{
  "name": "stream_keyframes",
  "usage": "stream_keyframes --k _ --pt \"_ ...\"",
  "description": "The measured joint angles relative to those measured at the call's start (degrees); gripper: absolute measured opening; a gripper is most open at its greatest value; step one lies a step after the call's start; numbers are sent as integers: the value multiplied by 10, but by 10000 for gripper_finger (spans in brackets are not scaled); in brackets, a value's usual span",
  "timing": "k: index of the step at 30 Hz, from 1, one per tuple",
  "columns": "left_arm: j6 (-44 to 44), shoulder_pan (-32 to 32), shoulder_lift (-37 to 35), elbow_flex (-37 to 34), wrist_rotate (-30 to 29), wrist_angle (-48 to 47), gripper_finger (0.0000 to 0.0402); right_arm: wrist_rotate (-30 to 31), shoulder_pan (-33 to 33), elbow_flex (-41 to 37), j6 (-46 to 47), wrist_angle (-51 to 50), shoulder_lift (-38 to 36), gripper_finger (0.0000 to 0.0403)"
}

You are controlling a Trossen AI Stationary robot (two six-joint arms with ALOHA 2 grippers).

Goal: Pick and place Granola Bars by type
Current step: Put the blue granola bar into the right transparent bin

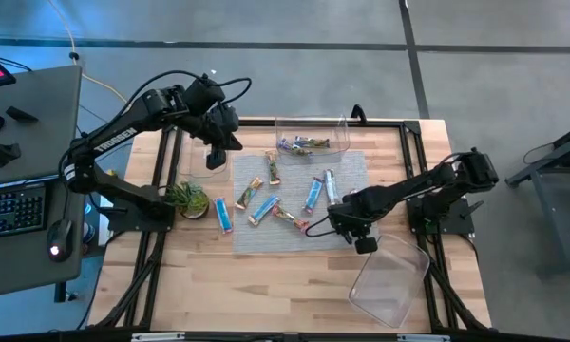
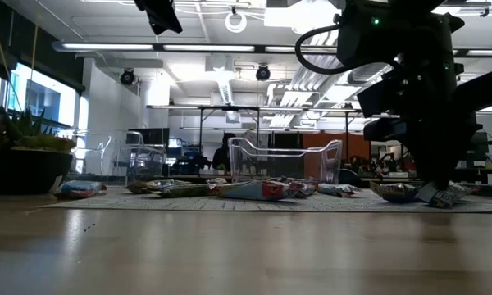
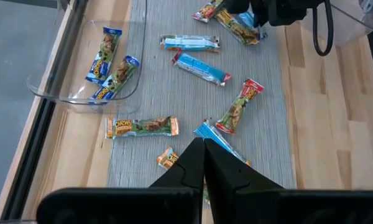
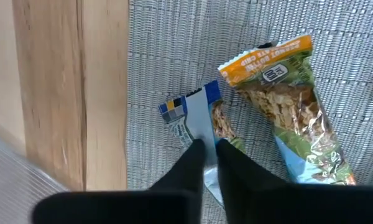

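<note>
Your right gripper (image 4: 210,149) was pinched narrow on a blue-ended granola bar (image 4: 199,118) at the mat's (image 1: 351,171) five o'clock edge; you next needed a clean lift toward its bin, while the left gripper (image 3: 204,155) hung shut at ten o'clock.

A pale wooden surface (image 1: 266,285) is covered at its middle by a grey woven mat (image 1: 347,171). Wrapped bars (image 1: 263,210) are scattered over the mat. One clear bin (image 1: 312,136) is set at the far edge, another (image 1: 391,278) lies tipped near the right front, and a small plant (image 1: 187,199) stands beside the mat's left edge.
</note>
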Motion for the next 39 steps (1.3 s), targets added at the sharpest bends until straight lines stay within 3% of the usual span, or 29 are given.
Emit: stream_keyframes --k 13,22,28,33,39 --pt "0 0 0 0 0 0 7 -19 1 13 29 -1 0 1" --pt "0 0 0 0 0 0 7 -22 2 148 5 -56 0 0" --pt "0 0 0 0 0 0 7 34 -11 209 -66 -6 0 0" --pt "0 0 0 0 0 -2 7 44 -25 189 19 87 0 2" --pt "1 0 0 0 0 -5 7 50 -12 158 103 89 0 35"
